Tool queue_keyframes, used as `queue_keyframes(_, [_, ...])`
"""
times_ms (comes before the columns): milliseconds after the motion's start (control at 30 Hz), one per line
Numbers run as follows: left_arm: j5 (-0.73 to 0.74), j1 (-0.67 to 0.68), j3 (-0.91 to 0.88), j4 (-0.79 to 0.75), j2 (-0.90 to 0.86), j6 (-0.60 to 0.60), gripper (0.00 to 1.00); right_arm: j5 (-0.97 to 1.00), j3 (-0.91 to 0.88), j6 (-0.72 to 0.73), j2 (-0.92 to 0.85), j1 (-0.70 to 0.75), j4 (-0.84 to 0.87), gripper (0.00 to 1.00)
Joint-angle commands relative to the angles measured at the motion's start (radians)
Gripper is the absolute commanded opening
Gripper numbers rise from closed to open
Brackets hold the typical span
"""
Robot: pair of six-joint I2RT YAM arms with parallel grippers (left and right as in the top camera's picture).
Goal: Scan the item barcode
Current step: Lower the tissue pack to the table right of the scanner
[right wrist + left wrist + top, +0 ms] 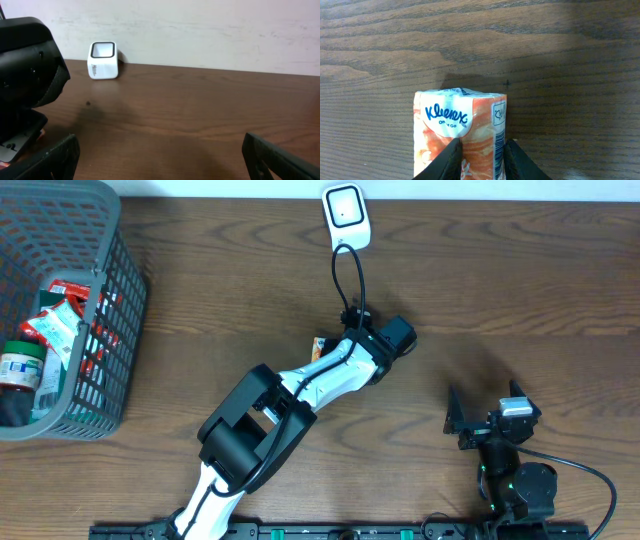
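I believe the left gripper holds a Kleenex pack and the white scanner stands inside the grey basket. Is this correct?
No. The left gripper does not yet hold the Kleenex pack, and the white scanner stands on the table, outside the grey basket, as the overhead view shows.

The left arm [330, 375] is built of white links joined by bulky black housings [245, 430]. The right arm [515, 480] is finished in black, capped by a pale grey block [518, 408] and trailed by a black cable [598, 470]. The left gripper [483, 145] is fitted with black, wedge-shaped fingers [449, 161]. The right gripper [160, 142] is fitted with matte black fingers [47, 160].
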State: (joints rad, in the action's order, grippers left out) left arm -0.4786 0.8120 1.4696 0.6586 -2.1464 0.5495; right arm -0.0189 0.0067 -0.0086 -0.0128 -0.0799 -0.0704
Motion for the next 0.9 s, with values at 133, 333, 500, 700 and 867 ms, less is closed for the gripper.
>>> queue_keyframes(133, [0.023, -0.005, -0.033, 0.005, -0.023, 0.013, 0.15, 0.002, -0.002, -0.008, 0.002, -0.006, -0.004, 0.99])
queue_keyframes(333, [0.022, -0.006, -0.018, 0.005, -0.002, 0.011, 0.07, 0.002, -0.002, -0.008, 0.002, -0.006, -0.004, 0.99])
queue_keyframes(500, [0.022, -0.009, -0.001, 0.005, 0.068, -0.014, 0.07, 0.002, -0.002, -0.008, 0.002, -0.006, -0.004, 0.99])
queue_keyframes(700, [0.100, -0.033, 0.000, 0.005, 0.210, -0.014, 0.07, 0.002, -0.002, -0.008, 0.002, -0.006, -0.004, 0.99])
queue_keyframes(867, [0.342, -0.104, 0.000, -0.003, 0.293, 0.027, 0.07, 0.002, -0.002, -0.008, 0.002, -0.006, -0.004, 0.99])
